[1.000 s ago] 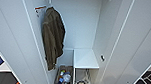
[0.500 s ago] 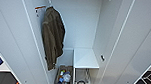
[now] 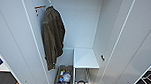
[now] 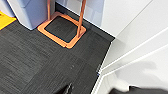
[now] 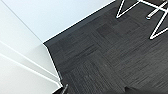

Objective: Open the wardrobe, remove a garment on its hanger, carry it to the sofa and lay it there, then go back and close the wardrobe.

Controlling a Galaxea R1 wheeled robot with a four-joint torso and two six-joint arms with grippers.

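White doors of the wardrobe (image 3: pixel 131 48) stand wide before me with an olive-brown jacket (image 3: pixel 52 41) hanging inside, so I should swing both doors shut evenly, with both my hands open and empty.

Left wrist: dark slivers of the left pincer (image 4: pixel 100 89) at the frame edge, pointing down, high above the floor. Fingers wide apart.

Right wrist: same story. Dark bits of the right pincer (image 5: pixel 95 89) along the edge, aimed downward, high above the floor. Its fingers are wide apart.

Both arms hang at the sides, wrists down.
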